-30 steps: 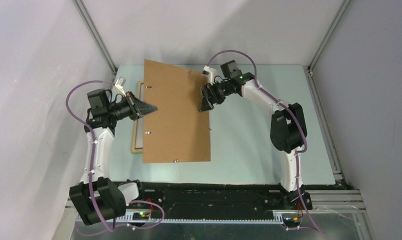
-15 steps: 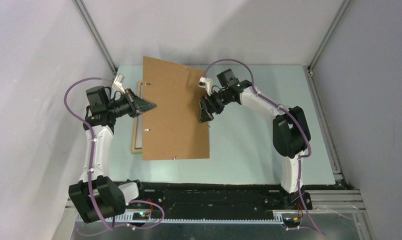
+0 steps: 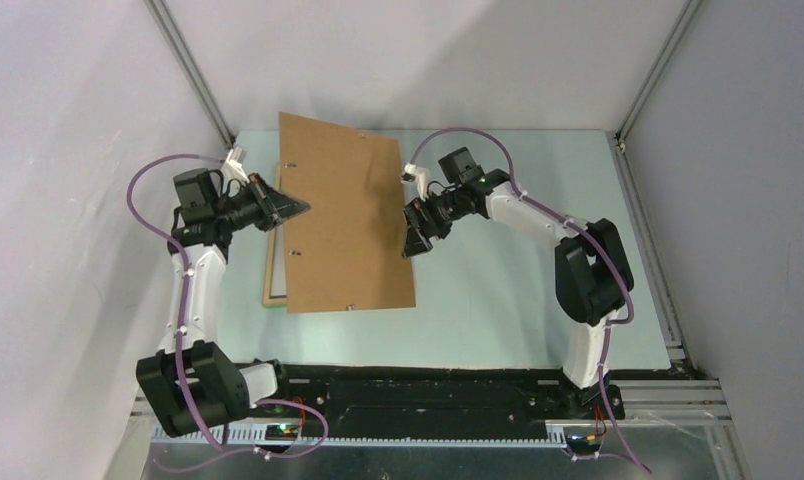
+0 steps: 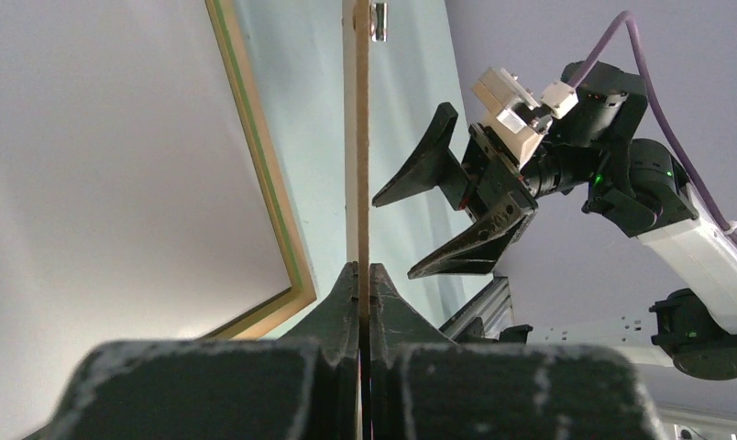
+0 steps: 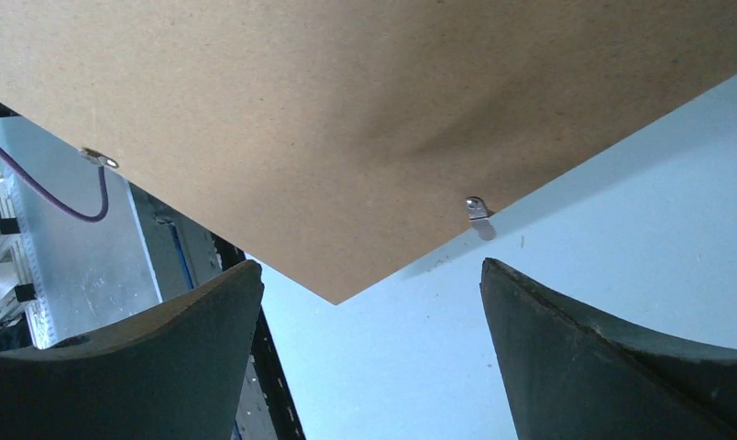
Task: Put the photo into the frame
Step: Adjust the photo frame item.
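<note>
1. The table carries the frame, lying flat at the lifted board's 9 o'clock.
2. The backing board hangs tilted over the frame and hides the photo. Whether the pale sheet inside the frame is the print, I cannot tell.
3. The left gripper is clamped tight on the board's 9 o'clock edge.
4. The right gripper is spread wide and empty at the 3 o'clock edge. It should bite squarely there, clear of the metal tab, so the board cannot swing.

My left end effector is clamped on the brown backing board, seen edge-on. The frame lies left of it on the desk. Beyond the board, the right end effector gapes wide.
</note>
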Robot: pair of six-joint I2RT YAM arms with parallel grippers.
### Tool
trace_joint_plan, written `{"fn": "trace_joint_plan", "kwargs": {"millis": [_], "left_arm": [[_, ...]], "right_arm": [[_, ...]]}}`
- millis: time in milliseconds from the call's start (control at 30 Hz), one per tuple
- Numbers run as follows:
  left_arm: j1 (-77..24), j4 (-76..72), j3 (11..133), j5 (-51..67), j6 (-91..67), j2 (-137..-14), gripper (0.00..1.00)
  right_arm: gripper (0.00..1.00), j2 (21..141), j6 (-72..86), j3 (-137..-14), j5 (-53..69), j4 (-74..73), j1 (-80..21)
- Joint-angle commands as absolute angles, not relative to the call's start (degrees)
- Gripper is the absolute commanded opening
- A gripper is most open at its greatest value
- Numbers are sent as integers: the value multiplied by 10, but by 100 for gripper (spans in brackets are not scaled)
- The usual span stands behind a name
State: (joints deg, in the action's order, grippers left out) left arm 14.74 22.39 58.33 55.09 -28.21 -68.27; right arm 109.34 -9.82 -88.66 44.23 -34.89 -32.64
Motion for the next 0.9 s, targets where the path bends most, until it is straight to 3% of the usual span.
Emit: {"fn": "trace_joint_plan", "kwargs": {"millis": [0, 300, 867], "left_arm": [[144, 173, 613, 573, -313, -678, 0], [144, 163, 606, 589, -327, -667, 0], [144, 148, 603, 590, -340, -668, 0]], "right_arm": [[92, 1065, -91, -883, 453, -323, -334], [92, 1096, -81, -914, 402, -320, -334], [92, 1112, -88, -920, 421, -332, -345]]}}
